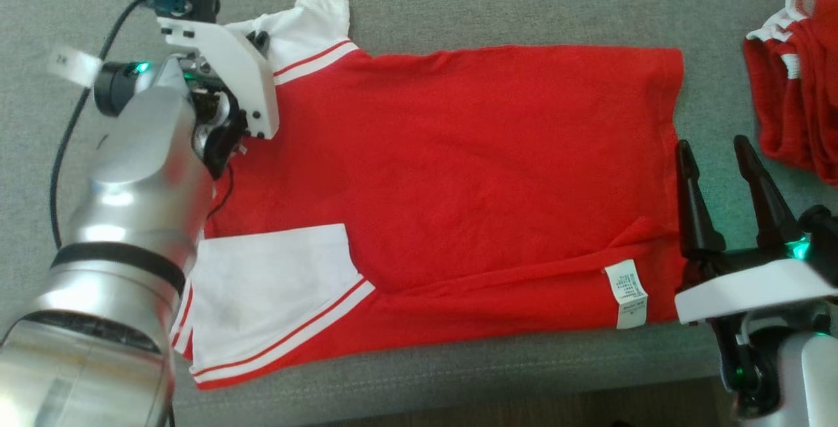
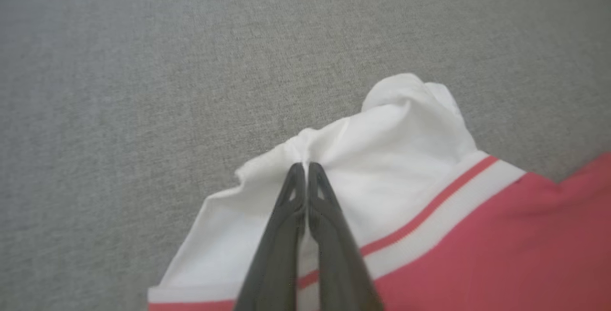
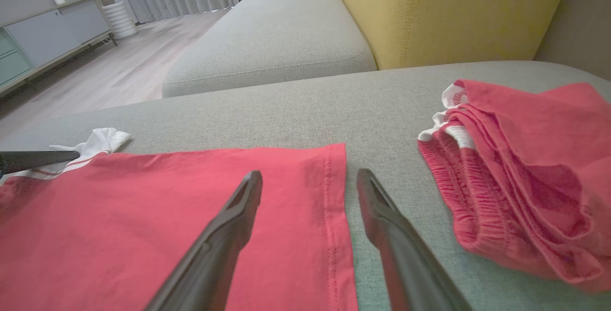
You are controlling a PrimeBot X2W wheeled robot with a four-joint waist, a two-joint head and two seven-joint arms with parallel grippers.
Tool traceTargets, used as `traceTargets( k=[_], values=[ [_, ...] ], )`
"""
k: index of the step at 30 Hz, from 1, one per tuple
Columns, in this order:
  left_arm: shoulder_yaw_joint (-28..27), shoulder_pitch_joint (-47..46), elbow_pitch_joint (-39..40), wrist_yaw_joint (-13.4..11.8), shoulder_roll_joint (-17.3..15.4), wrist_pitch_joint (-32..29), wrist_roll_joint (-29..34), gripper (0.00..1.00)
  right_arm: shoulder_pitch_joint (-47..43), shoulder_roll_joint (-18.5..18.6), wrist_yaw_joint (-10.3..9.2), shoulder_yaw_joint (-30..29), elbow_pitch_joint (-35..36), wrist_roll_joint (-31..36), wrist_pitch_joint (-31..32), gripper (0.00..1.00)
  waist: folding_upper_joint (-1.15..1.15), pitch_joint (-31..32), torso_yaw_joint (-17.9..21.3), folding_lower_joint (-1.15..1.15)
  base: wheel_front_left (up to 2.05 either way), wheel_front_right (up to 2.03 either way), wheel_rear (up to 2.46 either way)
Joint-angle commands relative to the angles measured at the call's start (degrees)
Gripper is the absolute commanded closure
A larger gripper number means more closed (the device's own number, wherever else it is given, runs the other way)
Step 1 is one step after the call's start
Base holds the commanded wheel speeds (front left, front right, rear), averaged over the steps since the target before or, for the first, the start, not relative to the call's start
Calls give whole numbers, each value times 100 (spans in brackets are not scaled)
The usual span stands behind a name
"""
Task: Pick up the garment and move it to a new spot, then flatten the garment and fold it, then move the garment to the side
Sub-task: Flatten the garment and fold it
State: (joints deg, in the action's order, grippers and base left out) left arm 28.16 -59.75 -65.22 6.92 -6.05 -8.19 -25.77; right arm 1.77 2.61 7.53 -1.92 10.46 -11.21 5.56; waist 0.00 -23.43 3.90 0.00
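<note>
A red garment (image 1: 471, 171) with white sleeves lies spread flat across the middle of a grey sofa seat (image 1: 458, 8), collar end toward 9 o'clock in the head view and hem toward 3 o'clock. At the 10 o'clock corner the robot's left pincer (image 2: 305, 165) is closed tight, its two dark fingers pressed together on a pinched fold of the far white sleeve (image 1: 314, 27), which puckers up around the tips. The silver left forearm (image 1: 131, 217) and its black cable (image 1: 65, 139) cover the collar end of the shirt. At 7 o'clock the near white sleeve (image 1: 275, 283), edged with red stripes, lies folded inward on the red cloth. Toward 4 o'clock a white care label (image 1: 626, 293) sits face up on a turned-over strip along the near edge. Just past the hem, at 3 to 4 o'clock, the right pincer (image 1: 712, 143) stands wide open and holds nothing, one finger over the stitched hem and the other over bare upholstery. At 2 o'clock, apart from the shirt, a second red piece of clothing (image 1: 795, 80) with white trim lies crumpled. The right wrist view takes in a yellow cushion (image 3: 453, 10) at 1 o'clock and, at 10 o'clock, a wooden floor (image 3: 119, 67) and a pale cabinet (image 3: 43, 29).
</note>
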Motion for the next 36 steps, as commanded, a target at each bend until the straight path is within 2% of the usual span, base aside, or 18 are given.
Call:
traceTargets(
  k=[1,9,15,19,25,35,36],
  values=[
    [-27,-54,-10,-17,-142,222,68,100,102,28,-4,83,154,-65,9,0,0,11,0,0,0,0,0],
    [-41,-32,-207,4,-36,1000,-36,100,488,120,-4,-136,-335,-57,213,0,0,160,-57,0,0,0,0],
    [38,-43,-271,42,9,1235,-142,100,1419,520,-4,-160,-1308,-326,505,0,0,165,-136,0,0,0,0],
    [119,-102,-235,53,29,1348,-232,100,2056,644,-4,-108,-2045,-626,668,0,0,79,-207,0,0,0,0],
    [315,-98,-122,55,1,1446,-430,100,2752,820,-4,170,-3005,-747,858,0,0,0,-287,0,0,0,0],
    [597,-75,-38,56,-106,1480,-742,100,3221,1067,-4,694,-3820,-934,1231,0,0,-11,-347,0,0,0,0],
    [623,-76,-35,56,-119,1486,-775,100,3246,1084,-4,735,-3854,-960,1244,5,0,-8,-346,0,0,0,0]
  ],
)
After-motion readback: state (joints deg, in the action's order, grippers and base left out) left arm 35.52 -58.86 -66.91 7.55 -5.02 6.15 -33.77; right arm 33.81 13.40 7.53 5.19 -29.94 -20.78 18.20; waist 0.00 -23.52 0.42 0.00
